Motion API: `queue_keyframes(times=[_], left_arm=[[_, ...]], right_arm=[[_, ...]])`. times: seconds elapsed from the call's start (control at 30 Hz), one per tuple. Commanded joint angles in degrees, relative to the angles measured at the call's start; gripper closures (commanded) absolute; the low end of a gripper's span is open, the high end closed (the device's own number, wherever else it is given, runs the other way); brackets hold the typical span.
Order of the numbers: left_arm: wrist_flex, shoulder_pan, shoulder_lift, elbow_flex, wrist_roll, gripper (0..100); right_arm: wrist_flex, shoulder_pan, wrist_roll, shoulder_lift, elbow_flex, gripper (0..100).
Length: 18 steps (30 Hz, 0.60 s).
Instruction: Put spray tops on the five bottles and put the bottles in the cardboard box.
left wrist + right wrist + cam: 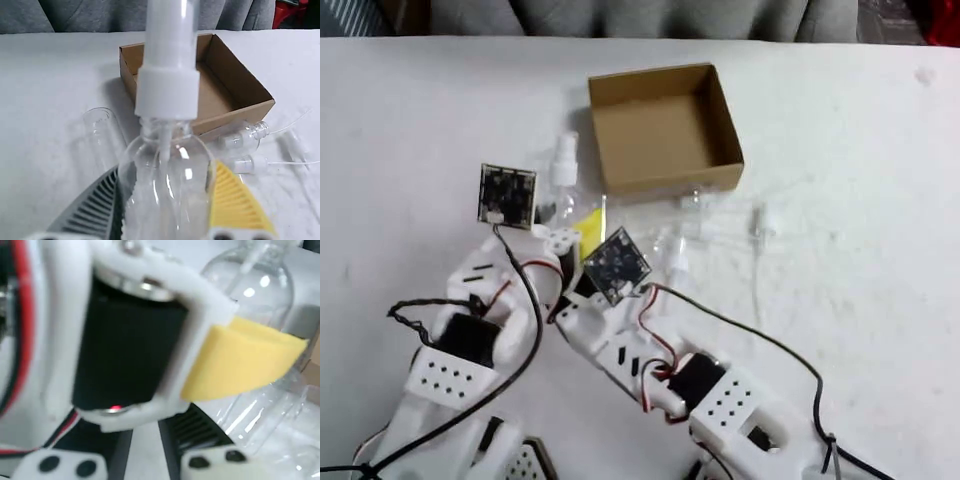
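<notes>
One clear bottle (167,170) clamped in left gripper (167,207), long axis near-to-far, spray top (167,95) pointing far, just left of cardboard box (235,115). Right gripper (150,445) state: can't tell.

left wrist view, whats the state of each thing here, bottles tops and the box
bottle: on its side, gripped in the left tool
spray top: sitting on that bottle's neck
cardboard box: open, nothing inside
second bottle: lying on its side, no top on
loose spray top: lying flat, not fitted
</notes>
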Motion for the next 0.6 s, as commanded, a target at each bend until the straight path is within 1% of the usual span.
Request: queue_keyframes(times=[0.0, 0.13, 0.27, 0.57], left_arm=[[0.62, 1.01, 0.04, -4.22, 0.62, 98], [0.62, 1.01, 0.04, -4.22, 0.62, 98], [0.62, 1.01, 0.04, -4.13, 0.62, 98], [0.53, 0.66, 0.04, -3.43, 0.35, 98]], right_arm=[[-1.36, 4.09, -0.44, 1.19, -0.97, 98.2], [-1.54, 6.64, -0.09, 2.51, -0.97, 98.2], [-4.26, 9.27, -0.09, 3.91, -0.97, 98.2], [-4.18, 11.21, 0.09, 3.82, -0.79, 98.2]])
